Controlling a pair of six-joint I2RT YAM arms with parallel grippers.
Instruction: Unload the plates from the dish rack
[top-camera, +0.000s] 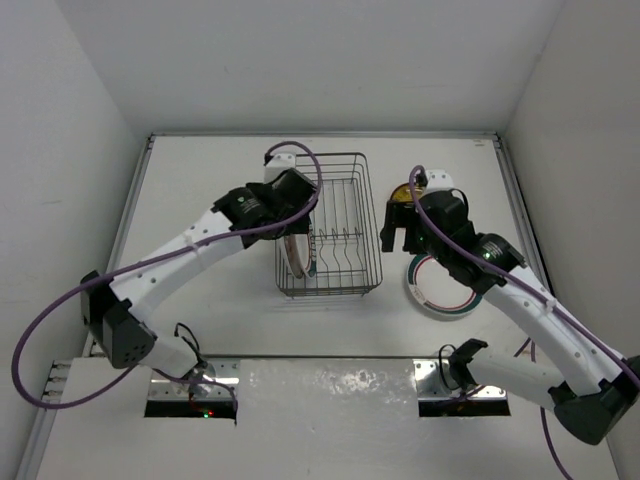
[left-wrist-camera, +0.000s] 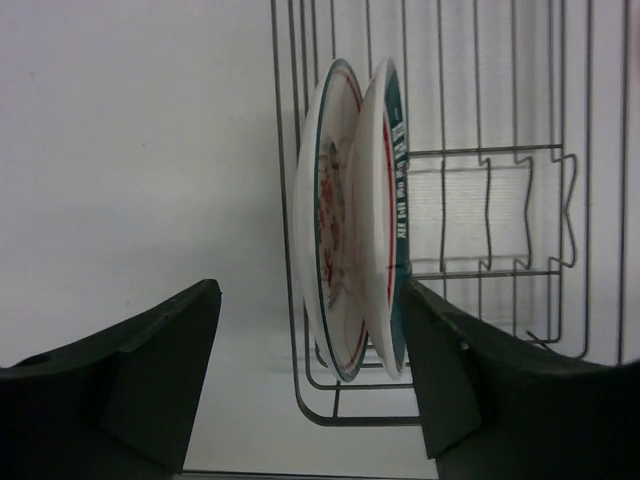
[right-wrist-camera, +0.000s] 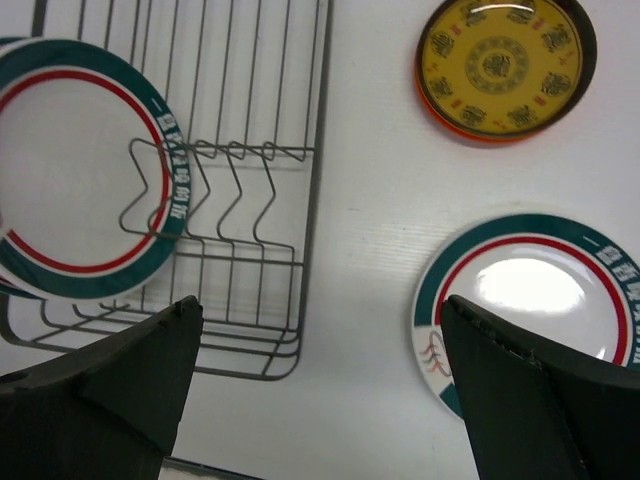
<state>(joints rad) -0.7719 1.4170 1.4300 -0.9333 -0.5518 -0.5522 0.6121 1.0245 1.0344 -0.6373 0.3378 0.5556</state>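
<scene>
The grey wire dish rack (top-camera: 340, 215) stands mid-table. Two white plates with green and red rims stand upright at its left end (top-camera: 298, 257). In the left wrist view they are side by side, the left plate (left-wrist-camera: 330, 220) and the right plate (left-wrist-camera: 388, 200). My left gripper (top-camera: 297, 222) (left-wrist-camera: 310, 380) is open above them, one finger (left-wrist-camera: 150, 370) outside the rack wall and the other (left-wrist-camera: 470, 370) beside the right plate. My right gripper (top-camera: 398, 240) (right-wrist-camera: 320, 390) is open and empty over bare table right of the rack (right-wrist-camera: 300, 200). One racked plate (right-wrist-camera: 70, 170) shows there.
A white plate with green and red rim (top-camera: 440, 285) (right-wrist-camera: 530, 300) lies flat on the table right of the rack. An amber-brown patterned plate with an orange rim (top-camera: 403, 193) (right-wrist-camera: 505, 65) lies behind it. White walls enclose the table on three sides.
</scene>
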